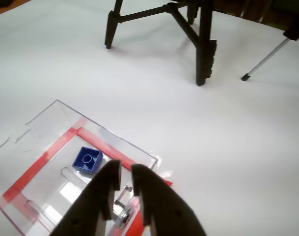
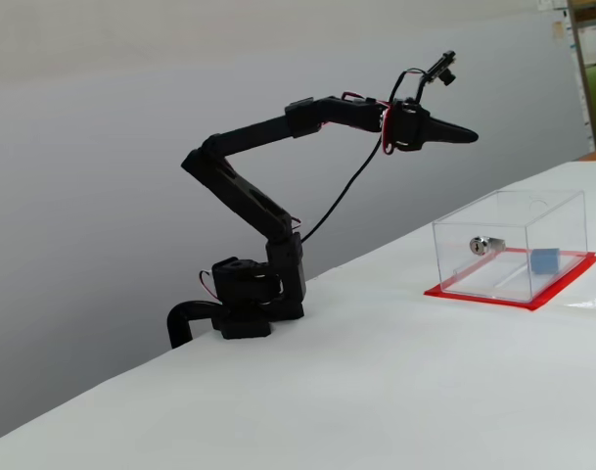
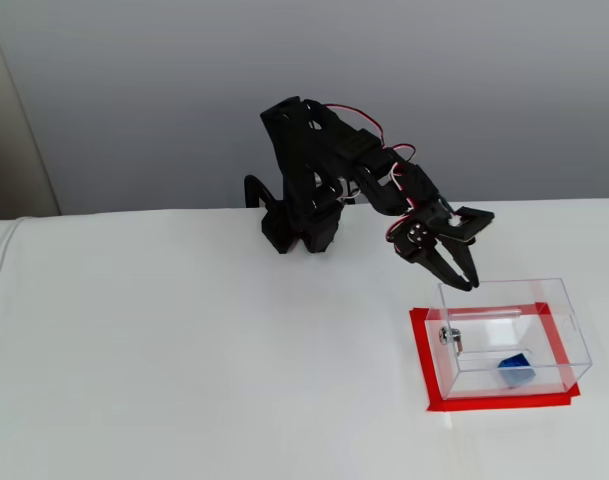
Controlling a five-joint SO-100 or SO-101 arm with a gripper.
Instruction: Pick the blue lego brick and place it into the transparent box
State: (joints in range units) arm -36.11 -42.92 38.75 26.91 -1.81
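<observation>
Brick (image 1: pixel 87 160) lies inside the box (image 1: pixel 66 115), on its clear floor, toward the right end in a fixed view (image 3: pixel 515 368). Gripper (image 3: pixel 468 271) hangs above the box's near-left rim, jaws slightly apart and holding nothing. Judged risk: pulling away low could clip the wall or lock (image 3: pixel 448 336) and shove the box.

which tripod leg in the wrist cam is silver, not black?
The thin tripod leg at the far right of the wrist view: bare silver metal with a black rubber foot. The thick legs near the top centre are all black.
</observation>
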